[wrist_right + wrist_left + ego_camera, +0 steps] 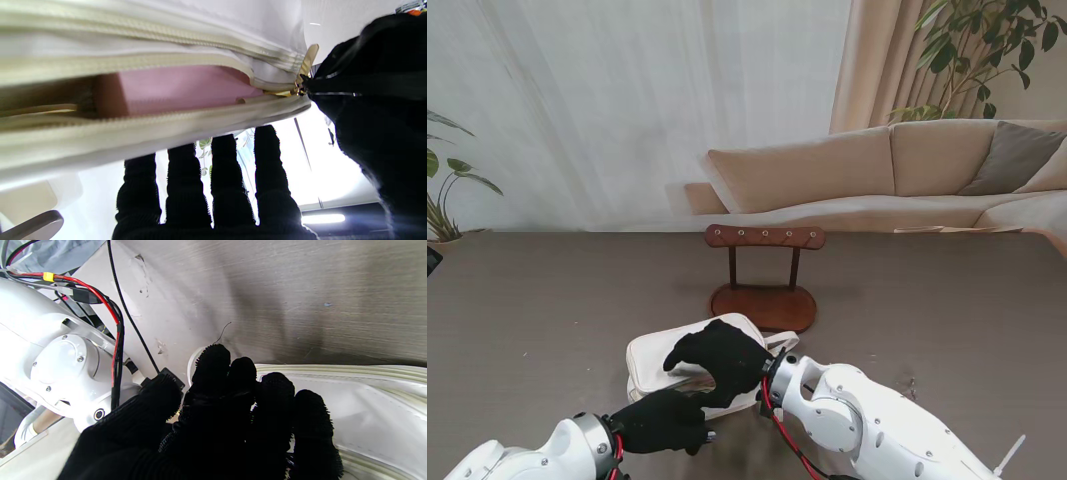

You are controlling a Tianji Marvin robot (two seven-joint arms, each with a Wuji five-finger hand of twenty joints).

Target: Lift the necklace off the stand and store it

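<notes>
No necklace could be made out in any view; the stand (763, 275), a dark wooden bar on two posts over an oval base, carried nothing visible on its pegs. Just nearer to me than its base lay a white zip pouch (659, 357) on the grey surface (537, 310). The right wrist view showed the pouch (140, 36) partly unzipped, a pink lining (180, 88) visible through the gap between its cream zipper rows, with a gold zipper pull (305, 71) at the end of the opening. The right hand (719, 359) in a black glove rested on top of the pouch, its fingers (230, 180) held straight and slightly apart, the thumb near the pull; whether it pinched the pull I could not tell. The left hand (659, 421), also gloved black, lay at the pouch's near edge, its fingers (240, 396) together and curled against the pouch (373, 406); whether it gripped the fabric could not be told. A sofa (897, 170) and curtains (627, 100) stood beyond the surface.
</notes>
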